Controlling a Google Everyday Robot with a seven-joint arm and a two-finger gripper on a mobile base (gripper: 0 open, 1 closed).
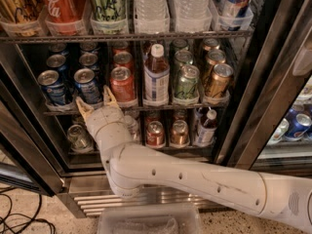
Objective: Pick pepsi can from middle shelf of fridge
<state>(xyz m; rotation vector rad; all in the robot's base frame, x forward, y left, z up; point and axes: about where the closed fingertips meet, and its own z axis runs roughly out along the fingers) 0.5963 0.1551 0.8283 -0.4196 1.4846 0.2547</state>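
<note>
Clear plastic bin [148,220] sat on the floor well below the middle shelf [146,108], nearest the camera. Black cables [19,218] lay on the floor below and left of that shelf. White arm [195,179] came in from lower right, crossed in front of the fridge [80,186] base and bent up toward the shelf's front edge.

Tool [96,100] was at the front edge of the middle shelf, left part. Its two tan fingertips [108,94] were spread apart, pointing level into the fridge, gripping nothing.

The pepsi can [87,85] stood upright on the middle shelf just above and behind the tool, in line with the gap between the fingertips. Could not tell if anything touched it. Another blue can [52,87] stood at the shelf's front left end, with more blue cans [59,62] behind in the same lanes.

Along the shelf front, right of the pepsi can:
- red cola can [122,84]
- white-capped bottle [156,75]
- green can [186,82]
- gold can [217,80]

More cans stood in rows behind these.

Below the middle shelf, partly hidden by the arm, a lower rack held copper-coloured cans [155,133] and a small bottle [204,128]. Above the middle shelf, the upper rack [126,36] carried cans and clear water bottles [150,4]. Far right of the shelf, past the door frame, neighbouring blue cans [298,125] showed behind glass.
</note>
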